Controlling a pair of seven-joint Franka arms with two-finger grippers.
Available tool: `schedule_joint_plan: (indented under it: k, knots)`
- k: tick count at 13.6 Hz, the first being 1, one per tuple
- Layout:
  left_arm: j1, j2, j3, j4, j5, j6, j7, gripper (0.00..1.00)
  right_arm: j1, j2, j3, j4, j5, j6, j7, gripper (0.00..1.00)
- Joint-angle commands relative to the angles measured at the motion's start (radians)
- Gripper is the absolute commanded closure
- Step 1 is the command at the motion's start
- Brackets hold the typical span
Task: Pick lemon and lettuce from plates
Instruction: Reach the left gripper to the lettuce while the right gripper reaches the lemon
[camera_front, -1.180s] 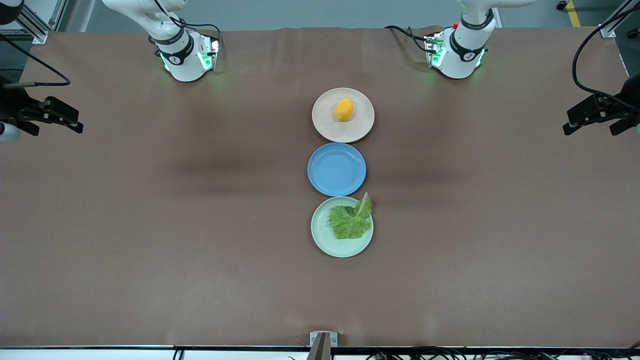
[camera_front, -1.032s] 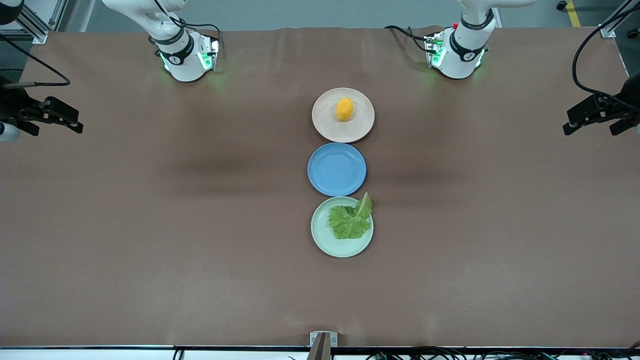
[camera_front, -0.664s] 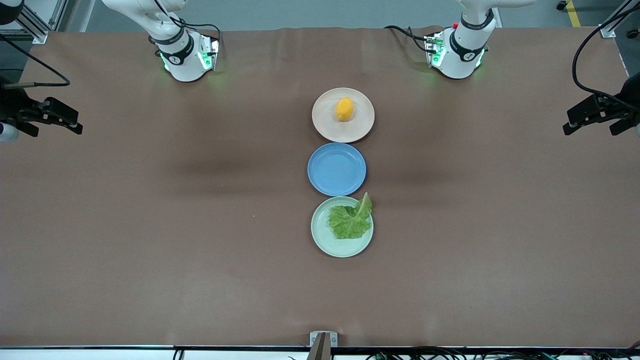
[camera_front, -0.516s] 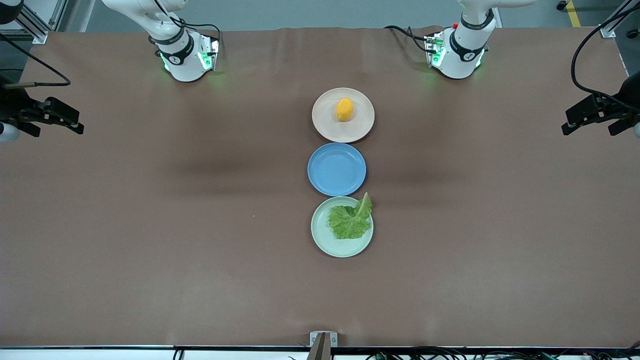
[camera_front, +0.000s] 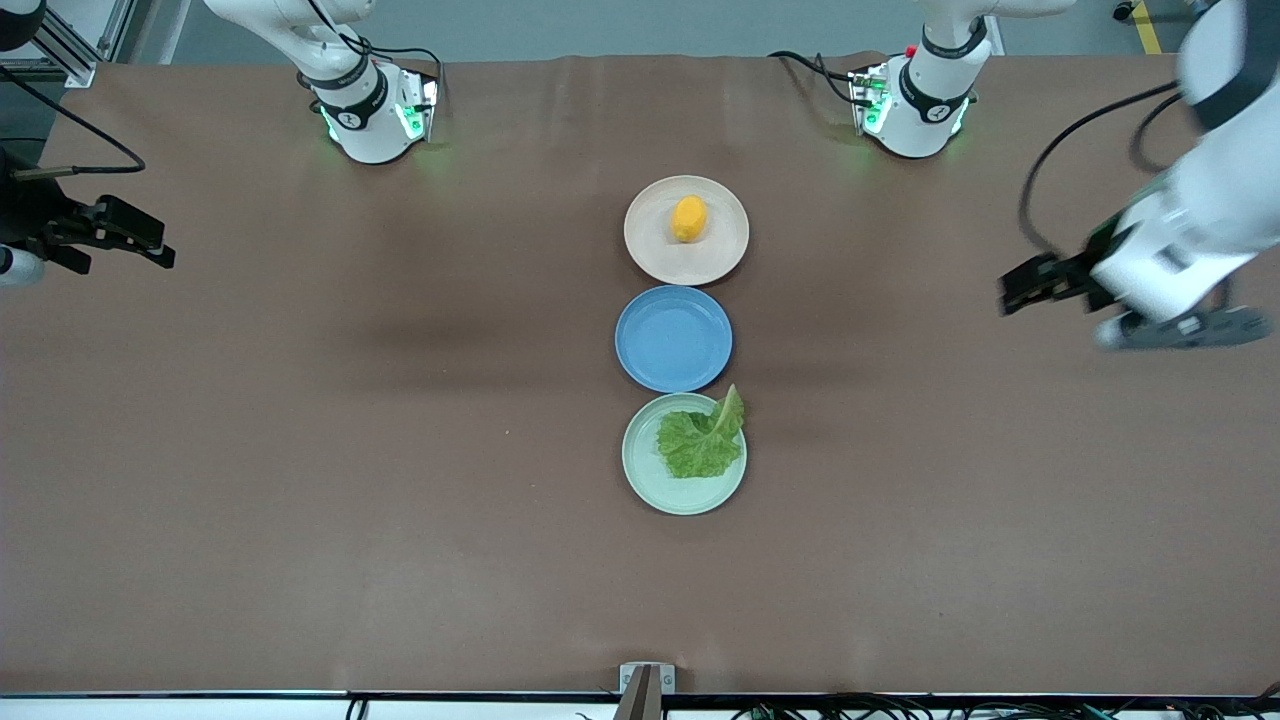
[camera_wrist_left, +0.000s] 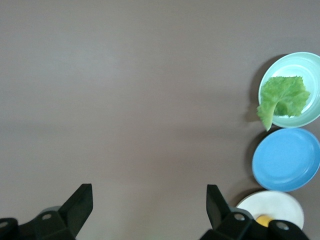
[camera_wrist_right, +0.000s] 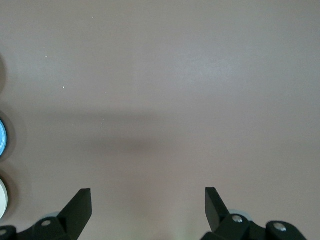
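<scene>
While right gripper (camera_front: 150, 245) waits, left gripper (camera_front: 1020, 292), blurred, hangs agape over table (camera_front: 400, 500).

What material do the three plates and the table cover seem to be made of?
Beige-pink plate, blue plate and mint green plate: probably plastic or melamine, going by the flat pastel colour and soft matte sheen; glazed ceramic is possible. Table cover: likely brown paper or thin matte sheet, judging by faint creases near the arm bases and no gloss.
</scene>
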Motion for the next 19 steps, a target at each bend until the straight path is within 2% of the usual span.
schedule_joint_plan:
  k: [1,4,6,10,12,14,19]
  knots:
    - [-0.07,0.137,0.001,0.071,-0.005,0.05,-0.134,0.0,-0.016,-0.031,0.009,-0.027,0.011,-0.006,-0.006,0.0]
    - [-0.144,0.258,0.001,0.129,-0.004,0.136,-0.293,0.0,-0.017,-0.003,0.009,-0.004,-0.003,-0.002,-0.001,0.0]
    - [-0.194,0.318,0.003,0.132,-0.004,0.231,-0.421,0.0,-0.02,0.035,0.009,0.005,-0.003,0.009,-0.003,0.0]
    - [-0.277,0.45,0.001,0.183,-0.01,0.447,-0.946,0.0,-0.021,0.107,0.008,0.031,-0.015,0.061,-0.012,0.0]
    - [-0.314,0.501,-0.002,0.192,-0.015,0.555,-1.135,0.0,-0.016,0.144,0.008,0.034,-0.017,0.049,-0.011,0.0]
    - [-0.343,0.547,0.0,0.203,-0.016,0.647,-1.266,0.0,-0.008,0.14,0.014,0.024,-0.003,0.023,0.008,0.0]
    - [-0.389,0.633,-0.003,0.198,-0.096,0.776,-1.401,0.0,0.136,0.06,0.017,-0.057,0.023,-0.002,0.369,0.0]
